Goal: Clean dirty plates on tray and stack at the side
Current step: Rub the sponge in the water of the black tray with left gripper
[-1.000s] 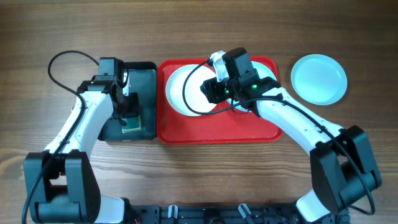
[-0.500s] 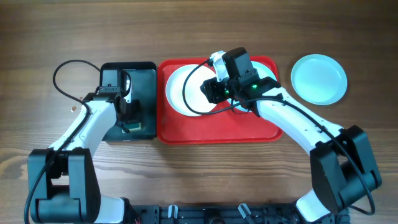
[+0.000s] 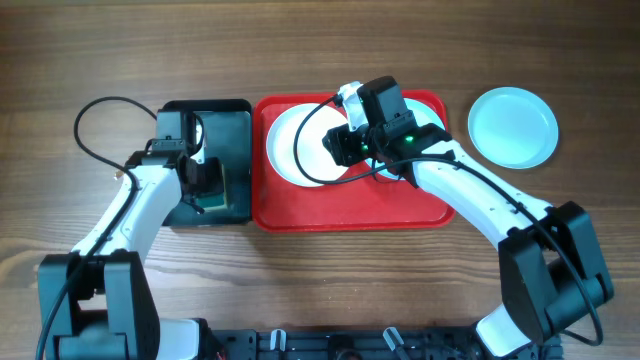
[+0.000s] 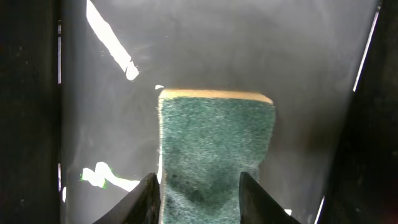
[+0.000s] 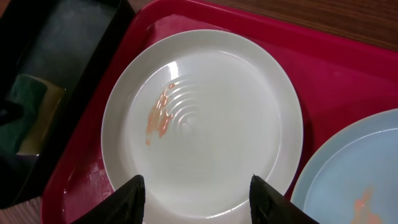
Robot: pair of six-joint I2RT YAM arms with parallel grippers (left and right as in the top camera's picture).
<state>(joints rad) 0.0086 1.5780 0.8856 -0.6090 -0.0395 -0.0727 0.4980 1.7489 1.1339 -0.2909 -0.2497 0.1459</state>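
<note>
A white plate (image 5: 205, 118) with an orange smear lies in the left half of the red tray (image 3: 350, 215); it also shows in the overhead view (image 3: 288, 145). A pale aqua plate (image 5: 364, 180) with an orange smear lies to its right on the tray, mostly under my right arm. A second aqua plate (image 3: 513, 127) lies on the table to the right of the tray. My right gripper (image 5: 200, 199) is open and empty above the white plate's near rim. My left gripper (image 4: 199, 199) is part open over the green sponge (image 4: 214, 143) inside the black basin (image 3: 235, 115).
The black basin stands against the tray's left side, its walls close around my left gripper (image 3: 207, 190). My right arm (image 3: 470, 190) reaches over the tray's right half. A black cable (image 3: 100, 125) loops over the table to the left of the basin.
My left wrist has shifted a little within the basin, toward the front over the sponge, and its cable loop has swung. The right arm and the plates have not moved.
</note>
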